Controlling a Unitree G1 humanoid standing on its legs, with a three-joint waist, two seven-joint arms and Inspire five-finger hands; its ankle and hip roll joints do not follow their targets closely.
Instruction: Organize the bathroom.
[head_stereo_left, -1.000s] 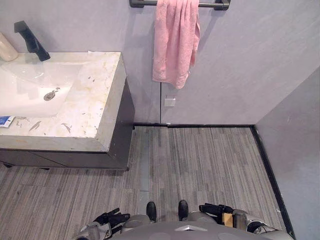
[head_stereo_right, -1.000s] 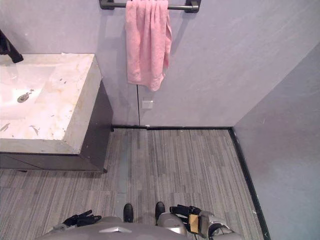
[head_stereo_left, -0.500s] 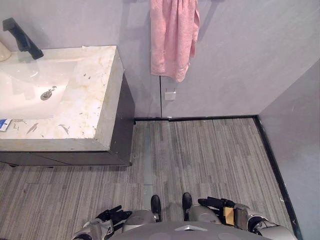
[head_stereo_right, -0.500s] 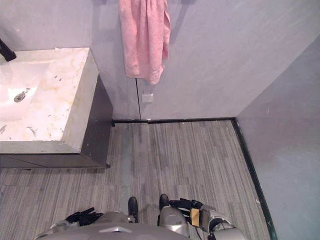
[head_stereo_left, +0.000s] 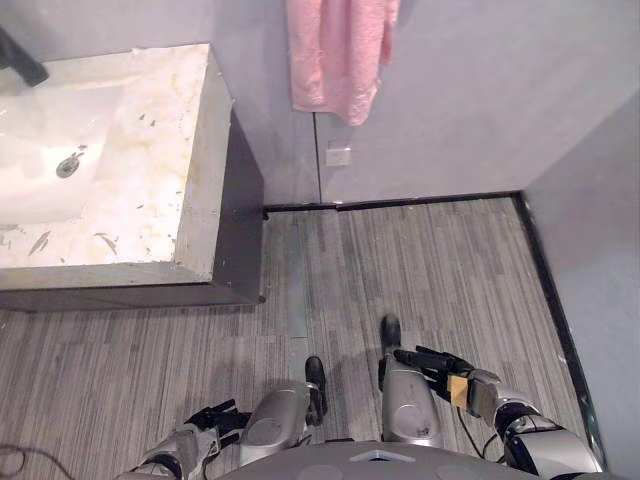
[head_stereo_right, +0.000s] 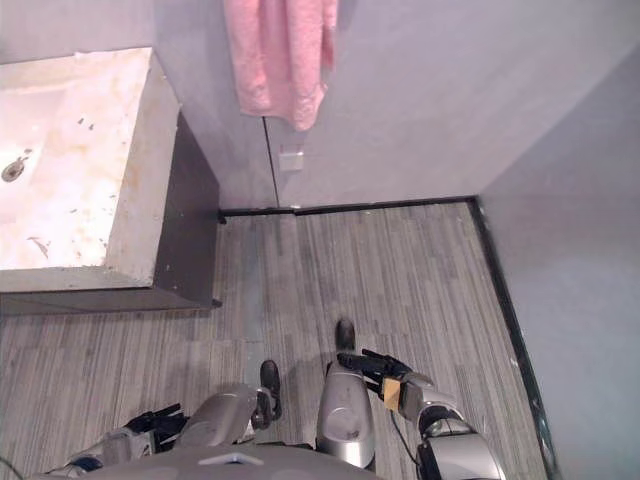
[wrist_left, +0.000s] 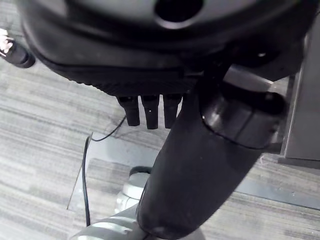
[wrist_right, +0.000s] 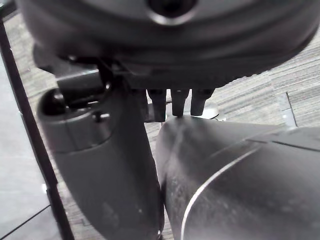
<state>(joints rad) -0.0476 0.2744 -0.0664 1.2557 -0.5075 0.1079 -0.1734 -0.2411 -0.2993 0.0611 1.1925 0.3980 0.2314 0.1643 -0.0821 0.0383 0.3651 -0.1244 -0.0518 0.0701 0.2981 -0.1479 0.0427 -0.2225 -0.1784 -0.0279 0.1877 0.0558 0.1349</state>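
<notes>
Left eye view: left hand (head_stereo_left: 215, 420) low at the robot's side, fingers loosely straight, holding nothing. Right hand (head_stereo_left: 436, 362) also low, fingers extended and relaxed, empty. Pink towel (head_stereo_left: 335, 52) hangs on the wall well ahead of both hands, between them. Marble vanity (head_stereo_left: 150, 170) with sink basin (head_stereo_left: 50, 150) sits ahead of the left hand; dark faucet (head_stereo_left: 20, 65) at its far edge.

Right eye view: same scene, no faucet; white wall plate (head_stereo_right: 291, 159) just below the towel's hem.

Left wrist view: fingers (wrist_left: 146, 111) straight, nothing held, striped floor (wrist_left: 45, 115) past them.

Right wrist view: fingers (wrist_right: 177, 102) straight, empty, over the floor.
</notes>
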